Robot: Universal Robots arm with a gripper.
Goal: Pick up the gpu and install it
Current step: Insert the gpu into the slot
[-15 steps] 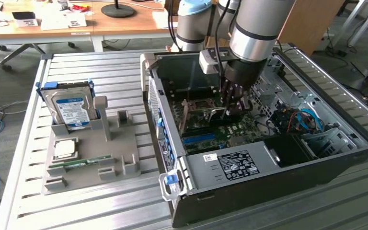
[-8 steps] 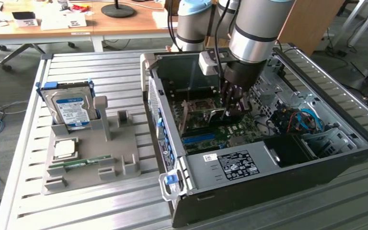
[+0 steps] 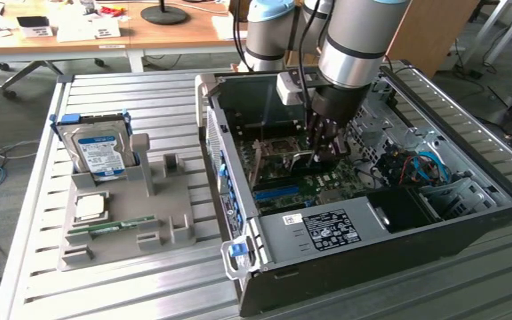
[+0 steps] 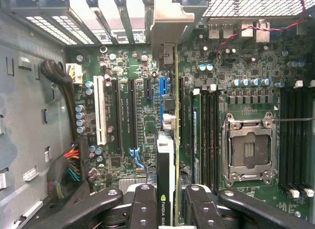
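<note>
The open top of the black metal computer case [image 3: 399, 267] is leaving room to enter from above. Inside, the gripper [image 4: 167, 202] is clamping the thin green-edged gpu [image 4: 166, 150] edge-on over the green motherboard [image 4: 123, 66], filling the lane beside the short blue slot [image 4: 162, 86]. A black braided cable bundle [image 4: 51, 70] is crowding one side. The long black slots [image 4: 133, 113] and white slot [image 4: 101, 111] are lying uncovered.

The gpu [image 4: 167, 160], a thin green card with a dark face, stands on edge over the motherboard's slots [image 4: 133, 115].
</note>
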